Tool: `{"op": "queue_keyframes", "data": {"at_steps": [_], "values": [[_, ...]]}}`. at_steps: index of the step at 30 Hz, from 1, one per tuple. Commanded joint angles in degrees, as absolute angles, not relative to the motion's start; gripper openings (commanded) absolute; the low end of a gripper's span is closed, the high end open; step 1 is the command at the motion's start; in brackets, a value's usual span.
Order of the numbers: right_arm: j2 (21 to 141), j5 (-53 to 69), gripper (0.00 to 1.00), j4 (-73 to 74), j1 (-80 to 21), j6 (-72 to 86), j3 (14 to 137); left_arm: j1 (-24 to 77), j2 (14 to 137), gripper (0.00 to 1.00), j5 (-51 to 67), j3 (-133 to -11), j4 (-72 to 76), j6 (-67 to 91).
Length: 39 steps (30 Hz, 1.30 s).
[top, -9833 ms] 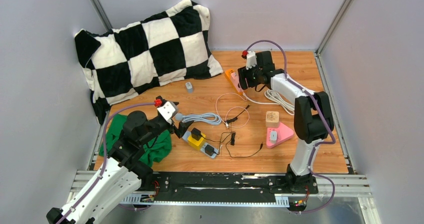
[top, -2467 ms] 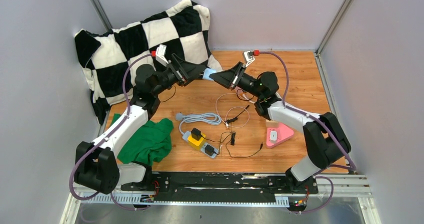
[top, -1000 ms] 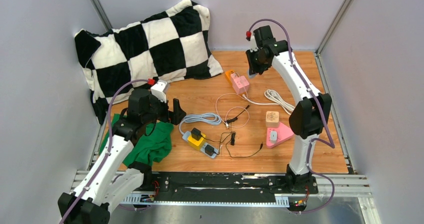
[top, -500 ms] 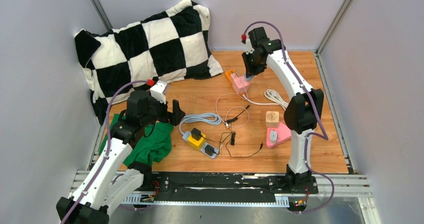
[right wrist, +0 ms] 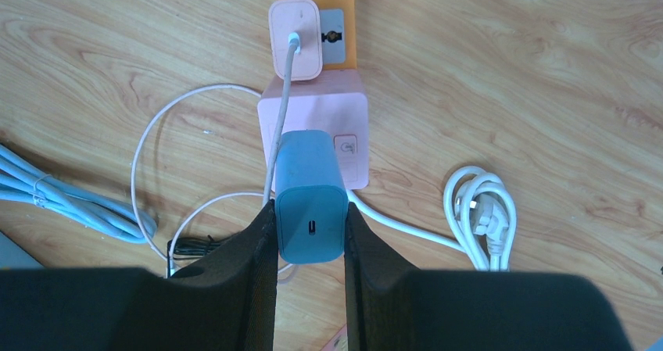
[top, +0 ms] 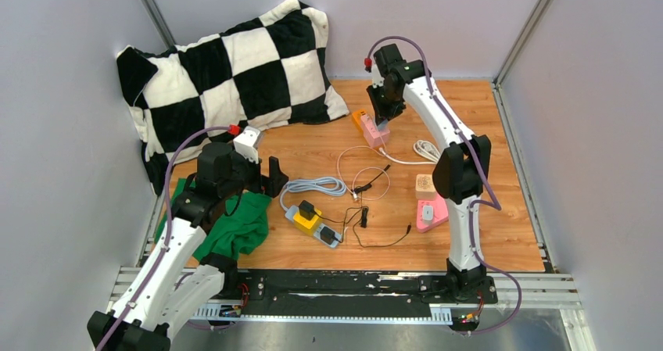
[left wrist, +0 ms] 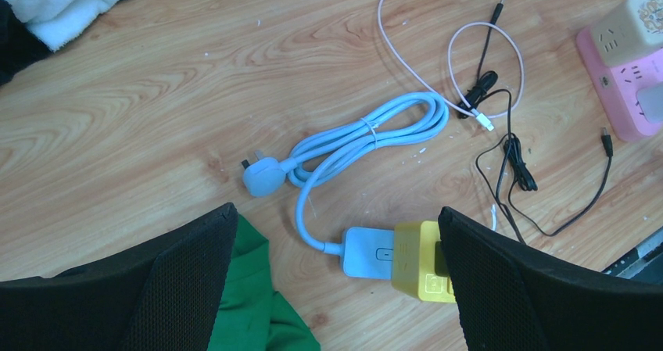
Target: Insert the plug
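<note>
Top external: right hand (top: 381, 121) low over pink socket block (top: 377, 134) at far side of bench (top: 485, 241); left hand (top: 274, 177) beside green cloth (top: 234, 226).
Left wrist: fingers spread wide, empty, above blue cable (left wrist: 367, 136).
Right wrist: fingers clamp teal plug (right wrist: 310, 198) directly over block; contact unclear.

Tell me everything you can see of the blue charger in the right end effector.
The blue charger is a smooth, rounded teal plastic block with one small slot port on the end facing the wrist camera. The right end effector clamps its two long sides. It points at the pink socket cube, overlapping the cube's face beside the power button. Its prongs are hidden, so contact or seating cannot be told.
</note>
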<state>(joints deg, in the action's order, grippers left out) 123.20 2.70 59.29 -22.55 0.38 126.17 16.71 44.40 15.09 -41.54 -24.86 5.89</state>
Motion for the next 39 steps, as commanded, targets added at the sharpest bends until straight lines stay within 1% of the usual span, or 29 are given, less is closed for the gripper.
{"op": "queue_keyframes", "data": {"at_steps": [1, 28, 31, 39], "values": [[124.63, 1.0, 0.0, 63.47, -23.42, 1.14, 128.78, 17.22, 43.64, 1.0, 14.59, -41.53, -25.69, 4.92], [129.71, 0.08, 0.0, 65.44, -24.78, 1.49, 131.81, 17.4, 42.81, 1.0, 14.18, -41.57, -25.96, 4.66], [130.78, -2.6, 0.0, 65.65, -25.72, 0.97, 131.51, 17.48, 42.85, 1.0, 14.08, -41.57, -25.99, 4.66], [133.57, -4.41, 0.0, 65.39, -27.73, 1.11, 127.95, 17.49, 43.12, 1.0, 14.04, -41.57, -25.93, 4.75]]}}
